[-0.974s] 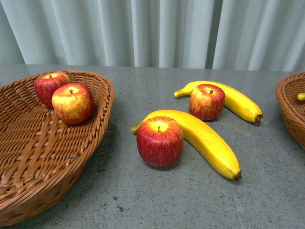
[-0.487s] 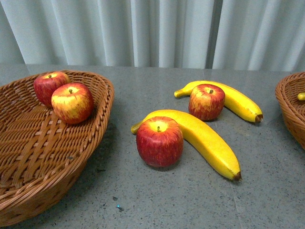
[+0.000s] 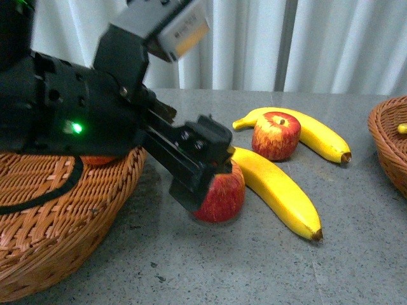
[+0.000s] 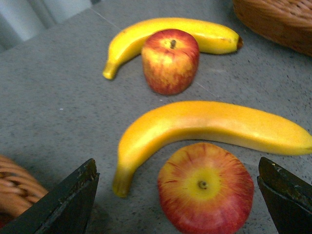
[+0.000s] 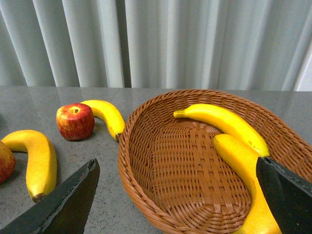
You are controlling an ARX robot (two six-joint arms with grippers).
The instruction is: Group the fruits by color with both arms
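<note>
— What does the left wrist view give that the front view lacks?
— The whole near apple (image 4: 204, 187), stem up, mid-bench, just beside the inner curve of the near banana (image 4: 214, 124). The left gripper (image 4: 176, 197) is spread wide, with one finger on each side of that apple and neither touching it. In the front view the arm covers most of that apple, so only its lower right part shows.

— And the right wrist view?
— The inside of the right basket (image 5: 185, 165) at the bench's right edge. One basket banana (image 5: 224, 122) lies along the wall, and a second banana (image 5: 246, 170) lies just beside it, partly cut off by a finger. The front view shows only the rim and a yellow tip. The right gripper (image 5: 175, 202) hangs over that basket, jaws wide apart, holding nothing.

— What differs from half a second ago?
— The left arm has come in; before, no arm showed in front. The fruit on the bench (image 3: 254, 267) hasn't shifted: the far apple (image 3: 276, 135) rests against the far banana (image 3: 318, 136), toward the back edge.

— Anything hidden?
— The two apples seen earlier in the left basket (image 3: 57, 216), at the left edge, are behind the arm. Only an orange-red sliver shows.
</note>
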